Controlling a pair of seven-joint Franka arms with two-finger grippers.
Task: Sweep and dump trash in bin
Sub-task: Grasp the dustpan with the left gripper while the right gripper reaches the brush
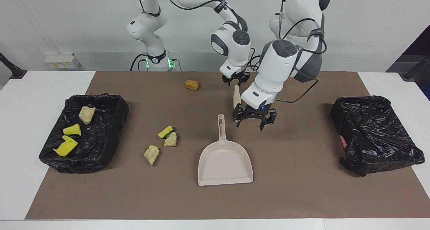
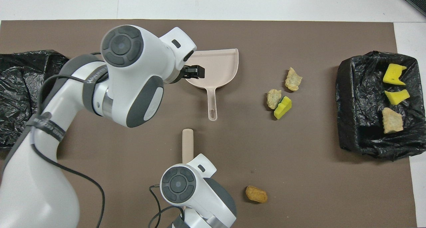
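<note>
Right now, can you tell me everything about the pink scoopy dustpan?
The dustpan is pale pinkish-beige, plastic by its look, with a wide flat scoop, low walls and a long thin handle ending in a slotted hole. It is empty and lies flat on the brown mat, handle pointing toward the robots, mouth away from them. Nothing touches it; the left tool hangs open beside its handle.
</note>
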